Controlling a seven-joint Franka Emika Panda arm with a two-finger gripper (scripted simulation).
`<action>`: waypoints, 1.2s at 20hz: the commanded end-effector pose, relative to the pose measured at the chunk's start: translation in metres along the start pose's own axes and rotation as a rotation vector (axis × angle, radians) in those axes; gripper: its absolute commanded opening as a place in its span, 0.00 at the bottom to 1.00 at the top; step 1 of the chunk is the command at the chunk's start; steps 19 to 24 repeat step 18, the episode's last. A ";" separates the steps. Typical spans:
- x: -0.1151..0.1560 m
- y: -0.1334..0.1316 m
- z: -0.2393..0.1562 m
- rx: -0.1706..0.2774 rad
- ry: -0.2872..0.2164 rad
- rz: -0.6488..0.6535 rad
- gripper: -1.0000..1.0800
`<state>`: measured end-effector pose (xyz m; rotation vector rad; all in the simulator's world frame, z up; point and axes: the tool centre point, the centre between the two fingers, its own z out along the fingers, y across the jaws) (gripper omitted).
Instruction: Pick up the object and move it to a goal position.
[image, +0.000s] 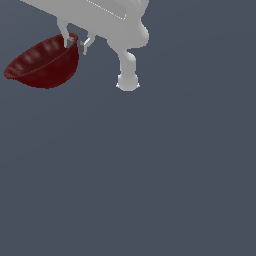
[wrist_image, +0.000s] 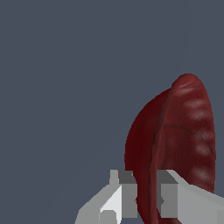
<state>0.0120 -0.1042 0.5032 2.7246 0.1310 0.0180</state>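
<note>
The object, a glossy dark red bowl (image: 44, 62) with a faintly ribbed inner wall, hangs tilted in the air at the upper part of the exterior view's left. My gripper (image: 76, 44) is shut on its rim, one finger inside the wall and one outside. In the wrist view the bowl (wrist_image: 175, 140) stands on edge between the two grey fingers (wrist_image: 124, 197), its wall pinched at the gripper (wrist_image: 148, 199). The white arm (image: 115, 25) reaches in from the top of the exterior view.
Around the bowl there is only a plain blue-grey background (image: 150, 175). No goal marker, table edge or other object shows in either view.
</note>
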 end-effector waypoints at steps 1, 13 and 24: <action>0.000 0.004 -0.005 -0.001 0.002 0.000 0.00; -0.005 0.015 -0.018 -0.001 0.000 0.000 0.00; -0.008 0.021 -0.025 -0.001 0.000 0.000 0.00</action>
